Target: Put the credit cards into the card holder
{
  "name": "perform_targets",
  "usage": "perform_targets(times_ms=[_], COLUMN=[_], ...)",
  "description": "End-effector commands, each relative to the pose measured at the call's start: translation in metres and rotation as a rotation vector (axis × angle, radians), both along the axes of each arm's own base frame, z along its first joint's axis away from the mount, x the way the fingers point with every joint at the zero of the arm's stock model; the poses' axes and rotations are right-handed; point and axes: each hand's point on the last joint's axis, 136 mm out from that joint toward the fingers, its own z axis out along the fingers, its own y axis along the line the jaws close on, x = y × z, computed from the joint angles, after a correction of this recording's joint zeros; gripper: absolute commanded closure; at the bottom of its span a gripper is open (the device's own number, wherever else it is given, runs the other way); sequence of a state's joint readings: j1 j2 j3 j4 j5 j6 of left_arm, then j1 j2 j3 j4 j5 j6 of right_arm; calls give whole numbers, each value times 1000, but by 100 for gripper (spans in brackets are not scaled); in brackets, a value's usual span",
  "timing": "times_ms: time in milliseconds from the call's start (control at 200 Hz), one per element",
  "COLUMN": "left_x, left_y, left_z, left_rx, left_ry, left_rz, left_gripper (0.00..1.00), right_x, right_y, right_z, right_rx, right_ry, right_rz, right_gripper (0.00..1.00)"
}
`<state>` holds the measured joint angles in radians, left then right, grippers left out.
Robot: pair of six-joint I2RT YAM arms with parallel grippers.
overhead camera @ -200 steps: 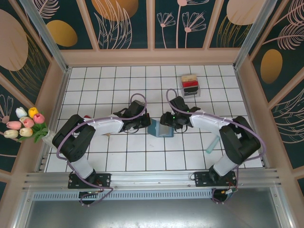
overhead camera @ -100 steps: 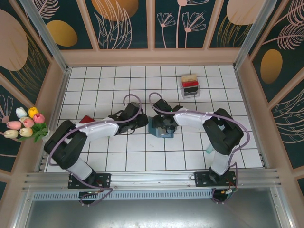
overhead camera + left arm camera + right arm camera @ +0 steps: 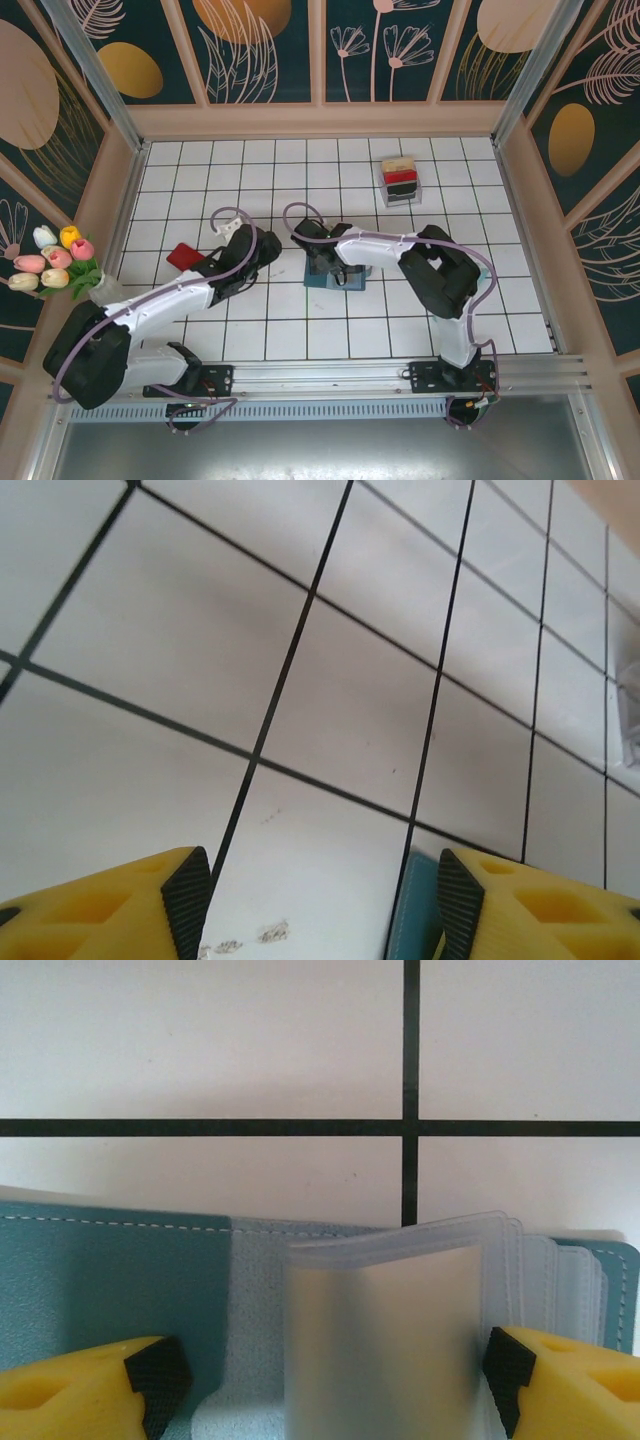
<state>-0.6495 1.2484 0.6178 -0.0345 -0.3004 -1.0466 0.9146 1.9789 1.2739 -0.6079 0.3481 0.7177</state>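
Observation:
The teal card holder (image 3: 350, 280) lies open on the white tiles at mid-table. My right gripper (image 3: 322, 262) is down at it. In the right wrist view the teal cover (image 3: 110, 1280) lies flat and the frosted sleeves (image 3: 390, 1330) stand up between the wide-apart jaws of the right gripper (image 3: 325, 1375). My left gripper (image 3: 270, 248) sits just left of the holder. It is open (image 3: 325, 910) over bare tile, with the holder's edge (image 3: 415, 915) beside its right finger. Tan, red and black credit cards (image 3: 400, 178) stand in a clear rack. A red card (image 3: 185, 256) lies flat at the left.
The clear rack (image 3: 402, 195) stands at the back right of the tiled floor. A bunch of tulips (image 3: 50, 262) leans on the left wall. Wooden walls (image 3: 320, 120) close in the floor on three sides.
My left gripper opened and drew back to the left, away from the card holder, leaving the red card in full view. My right gripper slid left over the holder and opened wider.

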Motion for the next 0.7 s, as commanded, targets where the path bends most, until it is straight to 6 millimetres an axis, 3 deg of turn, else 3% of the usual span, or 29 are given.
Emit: perform_targets(times_ms=[0,130,255,360,440,535,646,696], left_x=[3,7,15,22,28,35,46,52], left_y=[14,9,0,-14,-31,-54,-84,-99], left_z=[8,19,37,54,64,72,79,81], left_rx=[16,5,5,-12,-41,-97,-169,-197], left_ry=[-36,-71,-120,-158,-171,-169,-162,-149], left_rz=[62,41,-1,-65,-125,-195,-273,-310], left_gripper=[35,34,33,31,29,27,24,23], right_x=[-37,-16,11,29,40,60,89,109], right_y=[-53,-34,-17,-14,-16,-37,-74,-100], right_z=[-55,-21,36,85,109,132,154,162], right_rx=[-251,-195,-65,55,152,238,356,420], right_ry=[180,107,-18,-127,-181,-233,-279,-306], right_rz=[-19,-4,-10,-26,-9,-32,-66,-99], right_gripper=[14,12,12,12,11,13,15,15])
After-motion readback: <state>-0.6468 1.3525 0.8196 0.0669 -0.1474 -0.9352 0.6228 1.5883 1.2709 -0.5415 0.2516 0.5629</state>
